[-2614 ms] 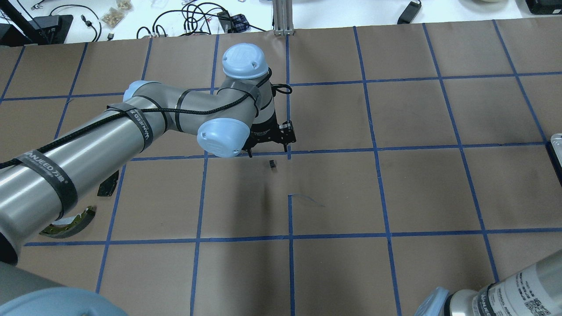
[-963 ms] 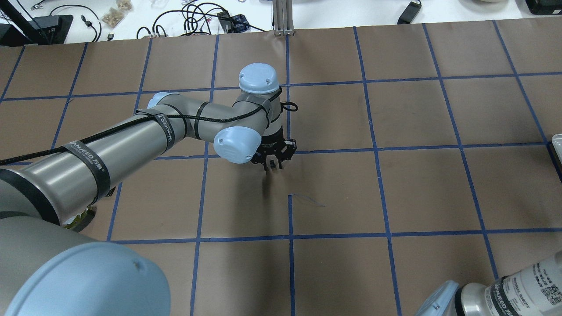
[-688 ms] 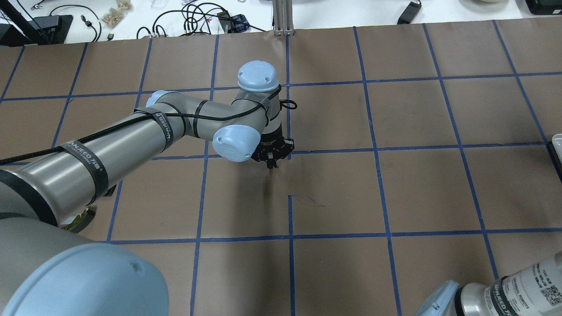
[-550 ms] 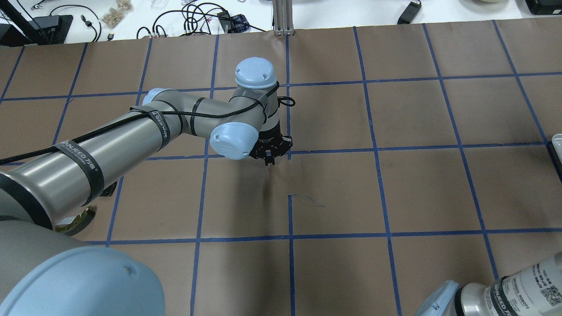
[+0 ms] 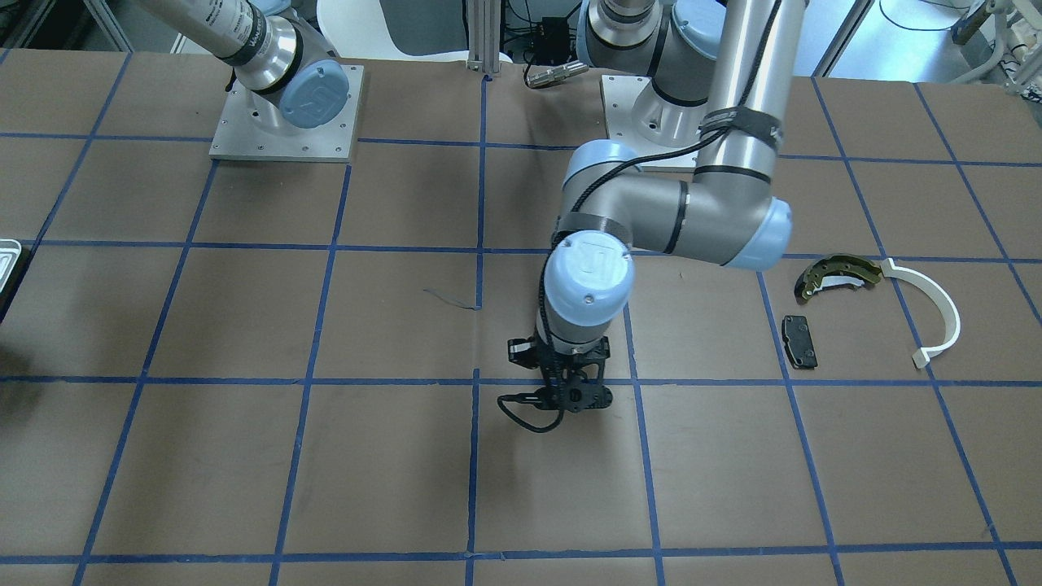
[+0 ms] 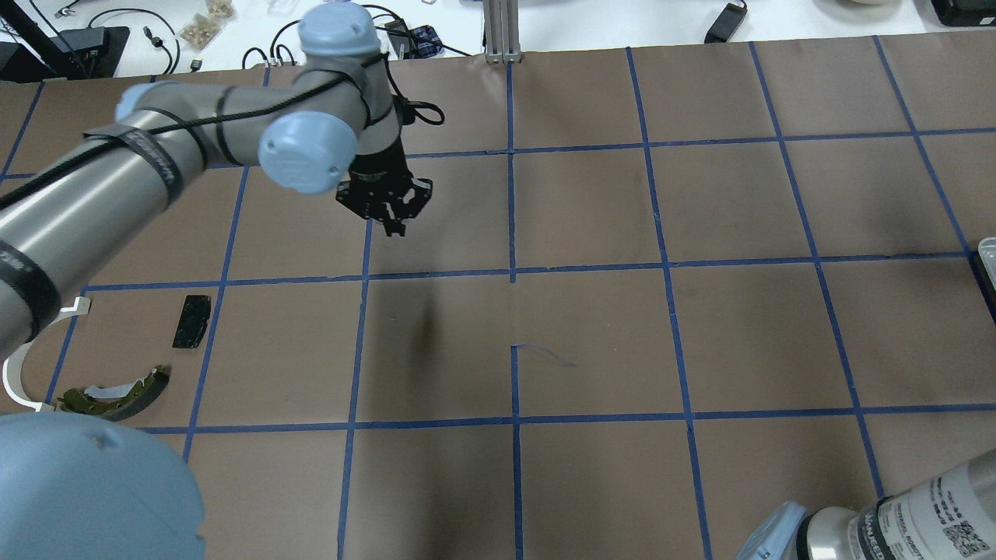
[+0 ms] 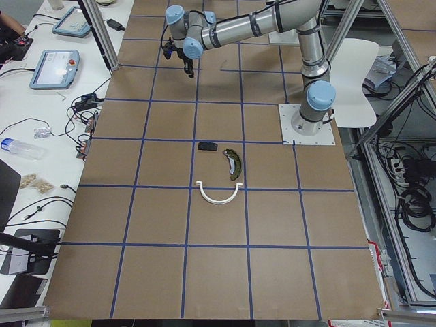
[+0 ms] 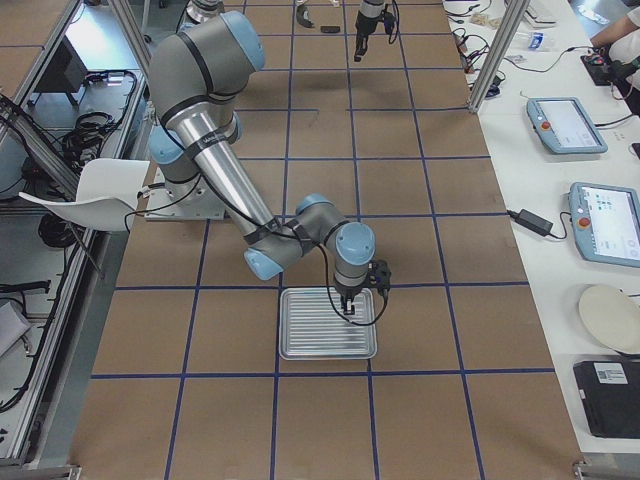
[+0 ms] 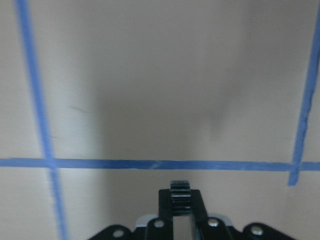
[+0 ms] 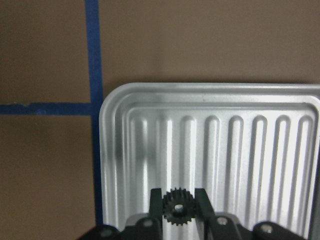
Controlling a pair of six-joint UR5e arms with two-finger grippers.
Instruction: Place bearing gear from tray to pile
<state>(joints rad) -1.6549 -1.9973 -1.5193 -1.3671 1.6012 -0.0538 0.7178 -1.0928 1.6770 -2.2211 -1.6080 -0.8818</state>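
My left gripper (image 6: 393,224) is shut on a tiny black bearing gear (image 9: 180,192), held edge-on above bare brown paper; it also shows in the front view (image 5: 570,391). My right gripper (image 10: 178,204) is shut on a second bearing gear (image 10: 177,206), low over a corner of the silvery ridged tray (image 10: 225,140), as the right side view (image 8: 350,306) shows. The pile lies to my left: olive-gold shoe (image 6: 117,393), white arc strip (image 6: 15,381), black pad (image 6: 192,320). The left gripper is well away from the pile, farther out and to its right.
The table is brown paper with a blue tape grid. The tray's edge (image 6: 987,253) shows at the right margin. Cables and small items lie past the far table edge (image 6: 334,31). An aluminium post (image 6: 502,31) stands at the far middle.
My left gripper came down over the gear lying on the table, shut on it, then rose and moved left and farther out with it. The right arm barely moved.
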